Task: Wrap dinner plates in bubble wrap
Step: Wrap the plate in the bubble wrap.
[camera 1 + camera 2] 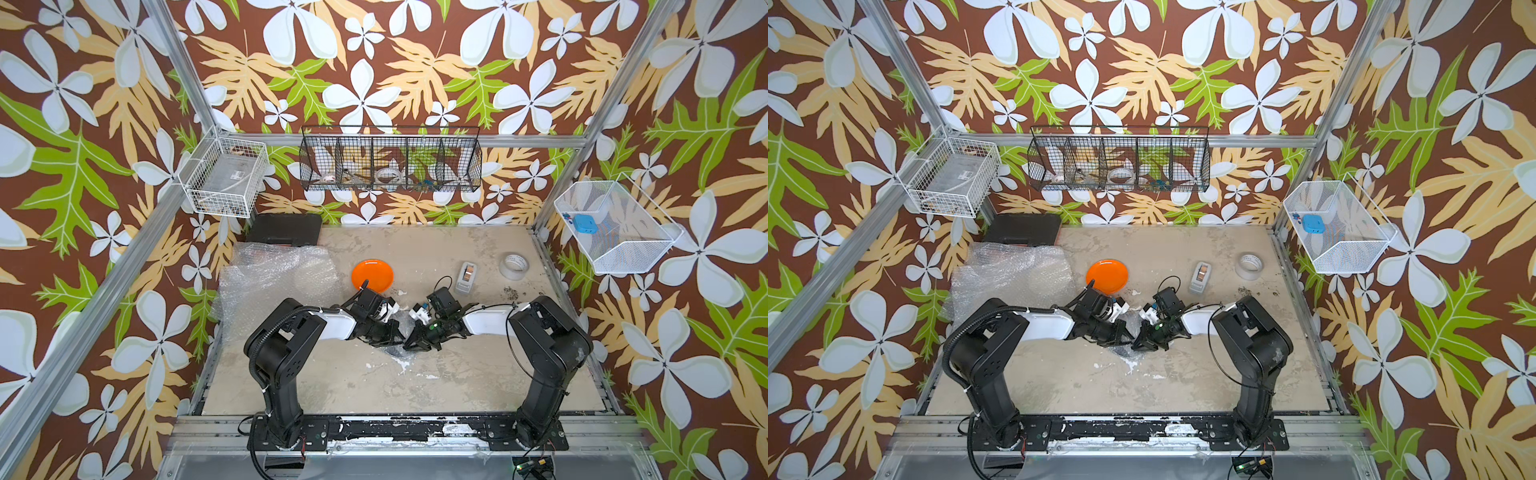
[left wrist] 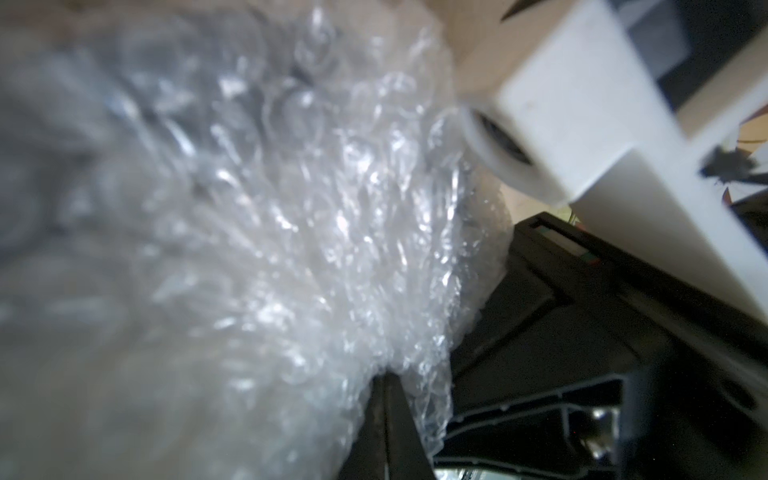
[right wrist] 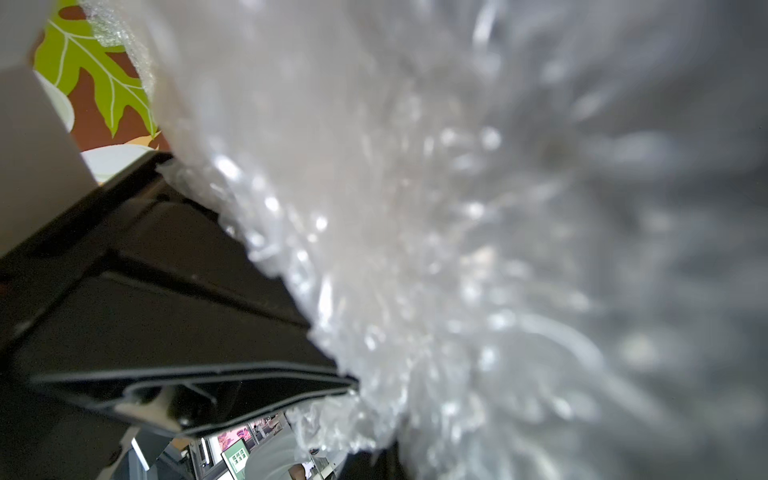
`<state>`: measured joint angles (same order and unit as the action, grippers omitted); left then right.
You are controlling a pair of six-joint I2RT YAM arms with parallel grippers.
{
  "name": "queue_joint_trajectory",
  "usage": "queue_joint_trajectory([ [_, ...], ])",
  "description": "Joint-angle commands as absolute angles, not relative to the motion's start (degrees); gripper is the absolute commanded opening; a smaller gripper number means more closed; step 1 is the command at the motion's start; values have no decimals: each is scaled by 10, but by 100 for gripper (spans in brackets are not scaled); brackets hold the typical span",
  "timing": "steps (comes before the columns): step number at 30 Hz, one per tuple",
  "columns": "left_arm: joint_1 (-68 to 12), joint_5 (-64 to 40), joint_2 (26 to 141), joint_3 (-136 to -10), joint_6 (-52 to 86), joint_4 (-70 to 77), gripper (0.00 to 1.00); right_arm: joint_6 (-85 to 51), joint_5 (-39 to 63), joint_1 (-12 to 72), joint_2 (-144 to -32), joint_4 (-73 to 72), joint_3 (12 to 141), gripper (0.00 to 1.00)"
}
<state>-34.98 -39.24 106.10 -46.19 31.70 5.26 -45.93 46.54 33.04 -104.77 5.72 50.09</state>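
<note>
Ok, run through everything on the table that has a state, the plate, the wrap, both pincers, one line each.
orange plate: bare, lying flat, not yet wrapped.
spare bubble wrap: loose crumpled sheets lying on the table.
bubble wrap bundle: bunched up, pinched from both sides.
left pincer: shut on the bundle.
right pincer: shut on the bundle.
tape roll: lying flat, untouched.
black case: closed.

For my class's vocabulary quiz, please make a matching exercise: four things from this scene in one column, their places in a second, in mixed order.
Things: 1 orange plate; 2 tape roll; 3 black case; 4 blue object.
Places: A in the white mesh basket; B table, far left corner; C just right of the loose bubble wrap; D near the table's right edge.
Pairs: 1-C; 2-D; 3-B; 4-A.
</note>
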Motion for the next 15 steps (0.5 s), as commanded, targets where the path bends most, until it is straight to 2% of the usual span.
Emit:
queue_joint_trajectory([
  [1,-356,-270,1096,-440,250,-138,0,-439,357,326,-1029,111,521,0],
  [4,-347,-251,1107,-420,243,-139,0,-405,290,320,-1001,180,556,0],
  [6,-343,-255,1108,-408,250,-127,0,-399,283,316,-980,199,568,0],
  [10,-343,-270,1103,-398,266,-105,0,-435,360,317,-958,148,561,0],
  [15,-343,-275,1083,-398,272,-103,0,-460,433,321,-1005,71,543,0],
])
